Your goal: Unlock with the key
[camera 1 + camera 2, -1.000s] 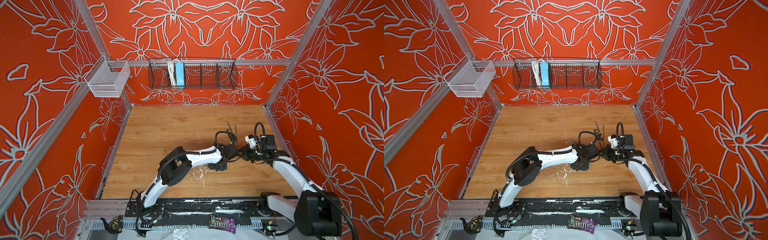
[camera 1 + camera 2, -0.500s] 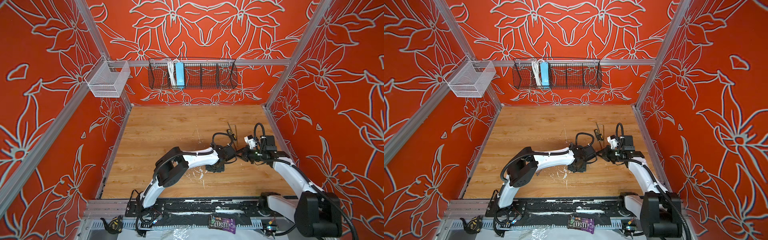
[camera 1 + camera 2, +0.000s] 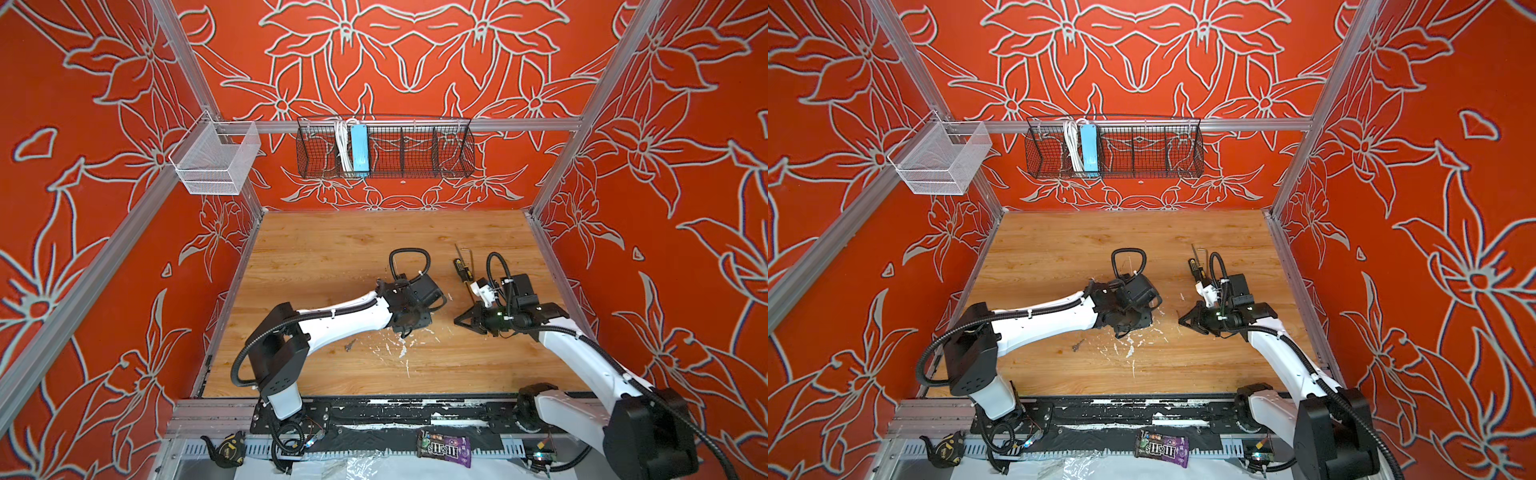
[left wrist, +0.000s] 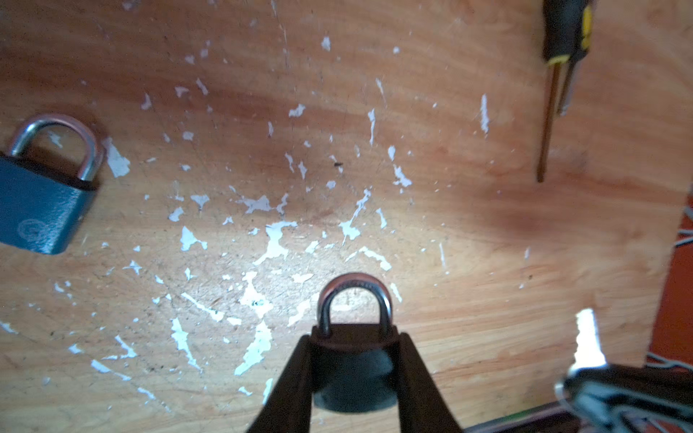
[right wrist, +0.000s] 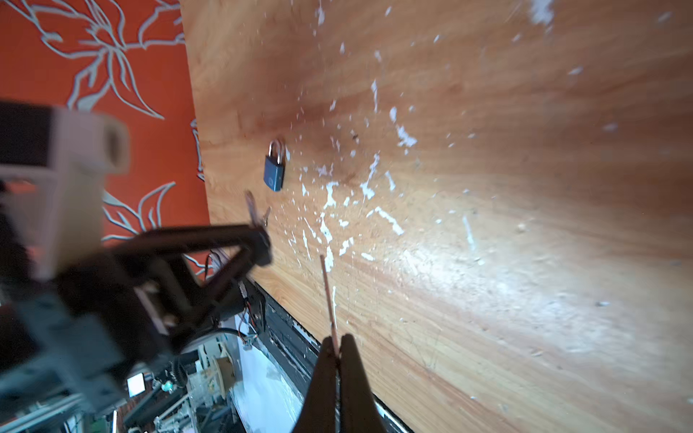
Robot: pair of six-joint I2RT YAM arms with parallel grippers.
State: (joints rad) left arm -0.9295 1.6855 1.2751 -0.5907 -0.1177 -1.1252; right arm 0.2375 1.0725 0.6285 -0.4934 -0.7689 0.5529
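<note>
Left gripper (image 4: 355, 339) grips a dark padlock (image 4: 352, 378) by its body, with the shackle pointing forward past the fingertips over the paint-flecked table (image 4: 450, 112). Right gripper (image 5: 338, 339) is clenched on the key (image 5: 327, 288) (seen edge-on). The key's long axis runs straight out from the tips, and it is well apart from the padlock.

Top views: paired cameras high over the front edge, facing steeply down on the whole wooden table (image 3: 332, 257), nearly identical. Wrist views: close above the tabletop, the right one slanting across it; both share the blue padlock (image 4: 41, 210) and white flecks (image 4: 273, 240).
</note>
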